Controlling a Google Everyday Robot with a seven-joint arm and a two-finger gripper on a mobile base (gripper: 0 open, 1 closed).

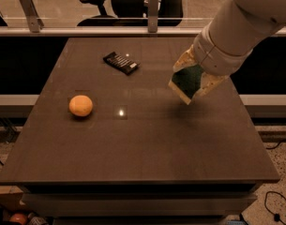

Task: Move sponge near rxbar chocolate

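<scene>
My gripper (194, 78) is at the right of the table, shut on the sponge (185, 82), a dark green top over pale yellow foam. It holds the sponge tilted in the air above the table's right half. The rxbar chocolate (120, 62), a flat black bar with white lettering, lies on the table at the back left of centre, well to the left of the sponge.
A round orange fruit (80, 105) lies on the left of the brown table (133, 144). A rail and office chairs (93, 3) stand behind the table's far edge. My big white arm (241, 27) comes in from the upper right.
</scene>
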